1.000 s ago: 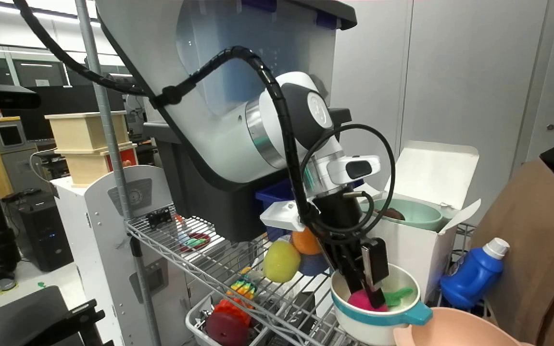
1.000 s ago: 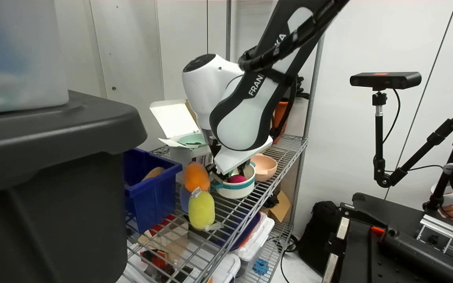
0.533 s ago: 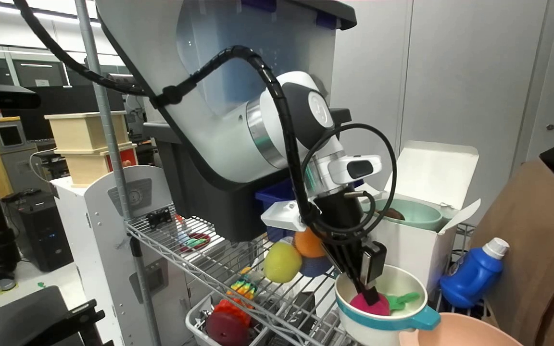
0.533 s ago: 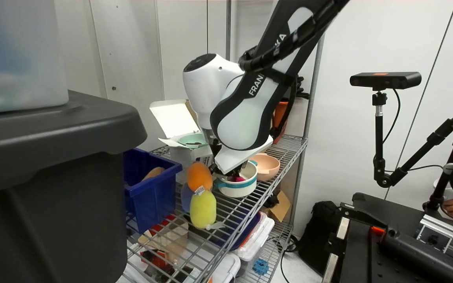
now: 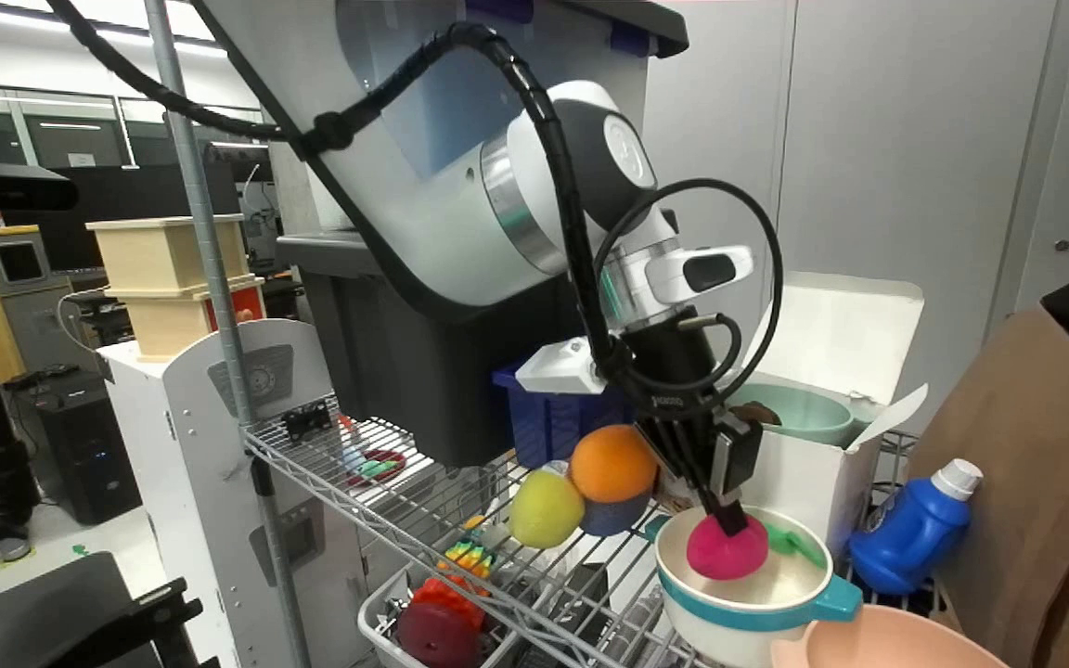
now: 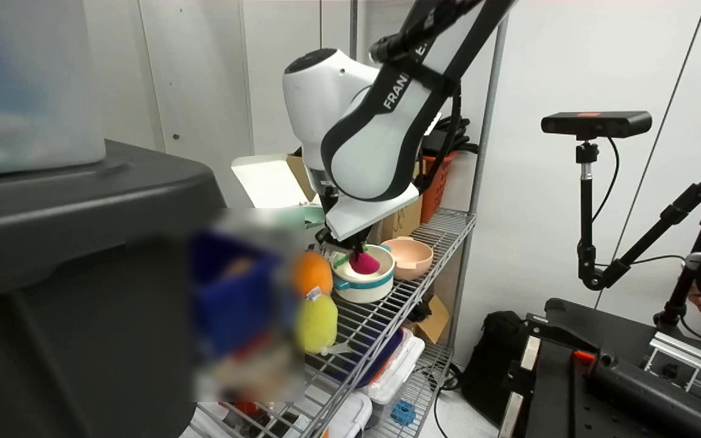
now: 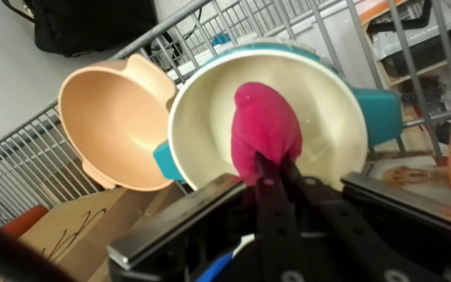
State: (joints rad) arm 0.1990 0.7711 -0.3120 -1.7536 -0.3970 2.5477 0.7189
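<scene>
My gripper (image 7: 275,159) is shut on a soft pink thing (image 7: 264,117), pinching its top. The pink thing hangs at the mouth of a white pot (image 7: 333,137) with a teal band and teal handles. In both exterior views the pink thing (image 5: 725,555) (image 6: 365,263) shows under the fingertips, with the pot (image 5: 725,640) (image 6: 366,297) below it. I cannot tell whether its lower end is below the rim. The pink thing has green leaves; they are hidden in the wrist view.
A peach bowl (image 5: 887,640) stands against the pot. Orange (image 5: 613,464) and yellow (image 5: 546,507) plush toys sit beside it on the wire shelf. An open white box (image 5: 804,492), a blue bottle (image 5: 910,538) and a dark bin (image 5: 432,371) stand around. Part of an exterior view is blurred.
My gripper rises with the pink thing in it, lifting it up from the pot's bottom. The pot has shifted slightly to the right in an exterior view.
</scene>
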